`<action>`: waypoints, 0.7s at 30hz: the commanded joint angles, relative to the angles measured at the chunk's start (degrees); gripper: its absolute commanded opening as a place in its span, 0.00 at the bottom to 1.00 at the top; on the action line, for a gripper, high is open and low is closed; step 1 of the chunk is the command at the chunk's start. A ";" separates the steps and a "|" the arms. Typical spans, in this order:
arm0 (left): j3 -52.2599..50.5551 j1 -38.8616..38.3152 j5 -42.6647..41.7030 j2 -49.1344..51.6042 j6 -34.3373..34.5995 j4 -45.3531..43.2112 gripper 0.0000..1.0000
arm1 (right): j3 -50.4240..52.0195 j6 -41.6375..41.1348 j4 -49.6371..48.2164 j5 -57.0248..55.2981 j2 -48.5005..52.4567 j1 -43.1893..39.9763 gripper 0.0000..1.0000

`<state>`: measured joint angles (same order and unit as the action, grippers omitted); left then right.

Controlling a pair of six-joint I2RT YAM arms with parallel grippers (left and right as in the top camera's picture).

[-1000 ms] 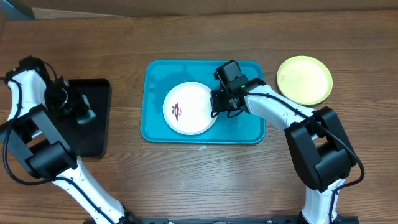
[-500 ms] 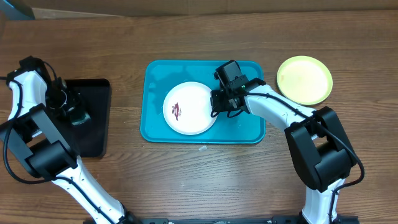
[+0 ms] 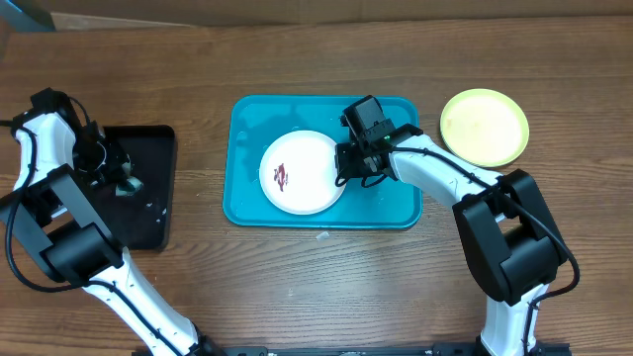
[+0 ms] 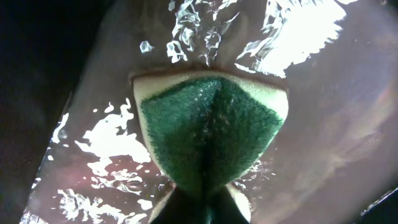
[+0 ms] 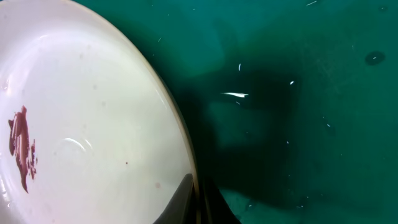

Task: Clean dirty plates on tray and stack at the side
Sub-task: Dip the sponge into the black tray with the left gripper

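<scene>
Task approx. mid-way, by my read: yellow-green plate [image 3: 484, 127] sits on the bench [image 3: 326, 287] just right of the tray [image 3: 247, 203], looks clean, so prob. done; white plate [image 3: 302, 171] lies inside the tray w/ a dark-red smear [image 3: 281, 177] not yet wiped; no third plate in view. Right end effector [image 3: 342, 164] is pinched shut on the white plate's rim, on the side toward the tray's right edge; left end effector [image 3: 121, 181], well left of the tray over a wet black tray [image 3: 148, 213], squeezes a green sponge [image 4: 208, 127]. Bench is brown wood; room beyond not shown.
</scene>
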<state>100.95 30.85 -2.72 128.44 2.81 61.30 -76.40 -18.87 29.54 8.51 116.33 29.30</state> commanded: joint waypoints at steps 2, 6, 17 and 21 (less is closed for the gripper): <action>-0.72 0.15 0.11 0.81 0.17 0.33 0.95 | 0.17 -0.24 -0.35 -0.96 0.44 -0.11 0.04; -0.72 0.15 0.13 0.81 0.17 0.28 1.00 | 0.17 -0.22 -0.35 -0.98 0.44 -0.11 0.04; -2.54 0.15 0.11 0.83 0.20 -1.36 0.06 | -0.13 -2.16 -0.76 -3.87 0.44 -0.17 0.04; -2.54 0.15 -1.42 0.83 0.17 -1.31 0.61 | -3.80 -2.19 1.03 -4.46 0.44 -0.57 0.04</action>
<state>99.66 30.85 -2.83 128.44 2.81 59.96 -76.82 -20.36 30.17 5.91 116.33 29.28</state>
